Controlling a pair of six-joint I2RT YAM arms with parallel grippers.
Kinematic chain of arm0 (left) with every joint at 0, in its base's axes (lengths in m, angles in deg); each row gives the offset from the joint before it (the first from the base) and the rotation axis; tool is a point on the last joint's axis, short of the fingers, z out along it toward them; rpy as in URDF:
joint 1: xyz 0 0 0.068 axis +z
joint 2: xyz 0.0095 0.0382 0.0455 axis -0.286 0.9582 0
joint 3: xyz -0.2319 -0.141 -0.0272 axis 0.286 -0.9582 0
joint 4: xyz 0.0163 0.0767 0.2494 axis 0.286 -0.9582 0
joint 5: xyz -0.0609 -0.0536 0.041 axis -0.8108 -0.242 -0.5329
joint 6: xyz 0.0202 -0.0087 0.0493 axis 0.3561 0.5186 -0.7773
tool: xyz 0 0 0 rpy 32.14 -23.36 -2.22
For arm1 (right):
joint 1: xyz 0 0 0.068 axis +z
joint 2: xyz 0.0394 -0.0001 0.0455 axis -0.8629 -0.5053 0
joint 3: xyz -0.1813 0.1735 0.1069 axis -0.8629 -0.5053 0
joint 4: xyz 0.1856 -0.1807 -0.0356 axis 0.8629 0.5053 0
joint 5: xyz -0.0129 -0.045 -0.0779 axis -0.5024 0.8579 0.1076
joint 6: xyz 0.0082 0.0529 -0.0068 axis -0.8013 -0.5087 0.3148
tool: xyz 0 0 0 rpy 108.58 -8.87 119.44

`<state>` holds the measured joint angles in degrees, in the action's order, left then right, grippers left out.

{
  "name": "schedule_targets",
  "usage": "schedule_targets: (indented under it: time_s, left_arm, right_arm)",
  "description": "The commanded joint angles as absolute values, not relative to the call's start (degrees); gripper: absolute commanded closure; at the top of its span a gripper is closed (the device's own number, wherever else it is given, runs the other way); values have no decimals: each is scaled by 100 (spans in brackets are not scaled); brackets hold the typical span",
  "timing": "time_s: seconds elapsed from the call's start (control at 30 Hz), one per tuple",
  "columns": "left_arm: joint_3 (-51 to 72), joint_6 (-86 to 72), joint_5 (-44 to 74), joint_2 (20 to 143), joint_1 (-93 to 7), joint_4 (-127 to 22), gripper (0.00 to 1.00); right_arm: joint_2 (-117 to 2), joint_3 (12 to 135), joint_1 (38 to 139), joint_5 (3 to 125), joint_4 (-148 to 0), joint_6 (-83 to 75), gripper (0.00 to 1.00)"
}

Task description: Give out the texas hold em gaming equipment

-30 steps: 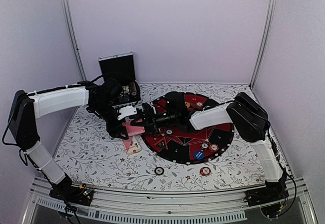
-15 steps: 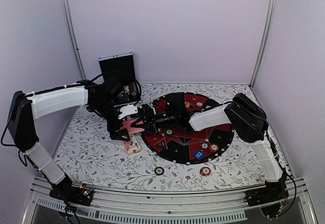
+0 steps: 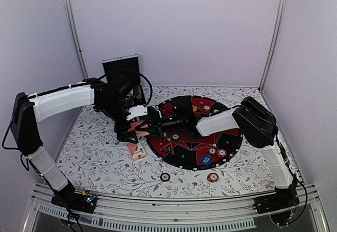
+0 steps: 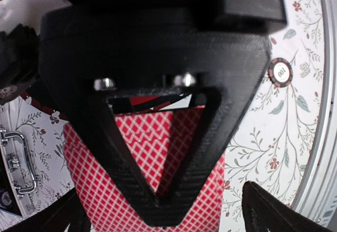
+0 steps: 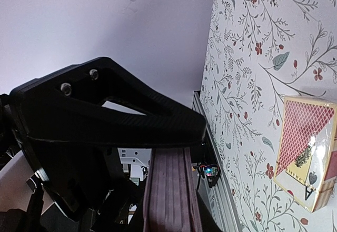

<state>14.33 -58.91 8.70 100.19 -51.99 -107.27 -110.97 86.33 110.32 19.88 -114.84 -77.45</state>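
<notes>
Just off the left edge of the round mat (image 3: pixel 181 155), the deck of red-backed cards (image 3: pixel 138 127) hangs above the table (image 3: pixel 95 153), with its diamond-check backs showing. The right claw (image 3: pixel 147 124) is clamped on it. The left claw (image 3: pixel 129 132) sits around it with fingers spread wide, not gripping. A card box (image 3: pixel 137 151) lies underneath, and the chip case (image 3: pixel 122 71) is behind. A second ago the left claw was pinching the deck and the right one was wider.
</notes>
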Motion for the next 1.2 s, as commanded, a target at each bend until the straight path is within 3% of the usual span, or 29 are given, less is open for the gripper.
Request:
schedule_targets:
  time_s: [0.0, 0.53, 0.87, 1.07, 1.17]
  left_arm:
    - [1514, -6025, 853, 10104, -5257, -10925, 0]
    - [1655, -6096, 807, 10228, -5233, -10983, 2]
    - [1644, -6133, 787, 10264, -5236, -11130, 30]
    - [1857, -6043, 734, 10333, -5248, -11143, 40]
    - [1891, -6049, 702, 10337, -5265, -11152, 46]
  right_arm:
    - [-11099, 8573, 11111, 1868, -12082, -7886, 96]
    - [-11111, 8543, 11182, 1794, -12115, -7949, 96]
    - [-11137, 8566, 11179, 1784, -12100, -7977, 93]
    - [-11170, 8586, 11180, 1784, -11983, -7983, 88]
    - [-11178, 8616, 11182, 1780, -11916, -7962, 80]
